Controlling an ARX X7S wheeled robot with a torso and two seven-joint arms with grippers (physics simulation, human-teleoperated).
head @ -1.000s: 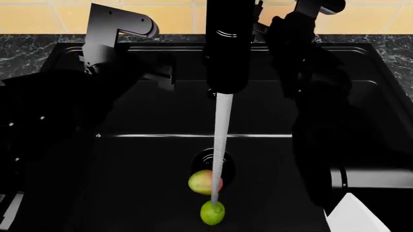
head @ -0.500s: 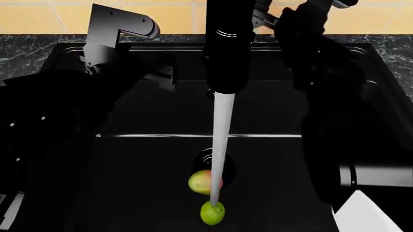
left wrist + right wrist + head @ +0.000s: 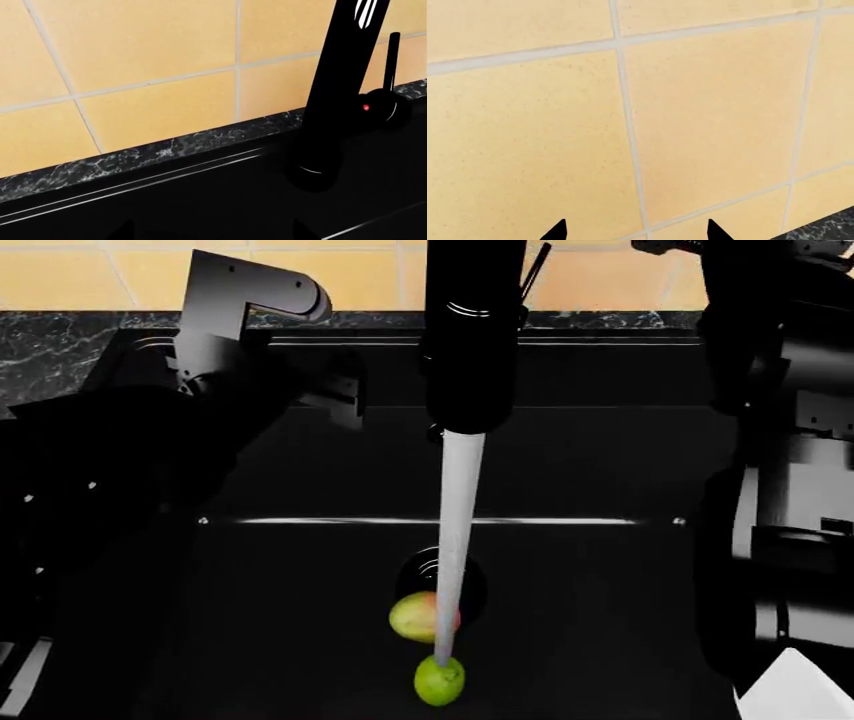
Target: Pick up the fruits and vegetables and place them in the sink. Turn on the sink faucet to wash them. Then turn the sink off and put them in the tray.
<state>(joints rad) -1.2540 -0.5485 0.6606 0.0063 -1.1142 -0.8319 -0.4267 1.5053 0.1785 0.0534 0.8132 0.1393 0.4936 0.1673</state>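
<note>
Yellow wall tiles [image 3: 707, 100] fill the right wrist view; the right gripper [image 3: 635, 231] shows two spread tips holding nothing. Water runs from the faucet [image 3: 470, 330] onto the apple [image 3: 422, 617] and lime [image 3: 439, 680] in the sink [image 3: 267, 640]. With its lever [image 3: 391, 55] out of that camera's sight, a reach could miss. The left gripper's state cannot be told.

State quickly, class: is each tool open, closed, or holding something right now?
Left tool: open, holding nothing; its tips sit apart facing the faucet.
Right tool: open, holding nothing; its tips sit apart facing the tiled wall.
</note>
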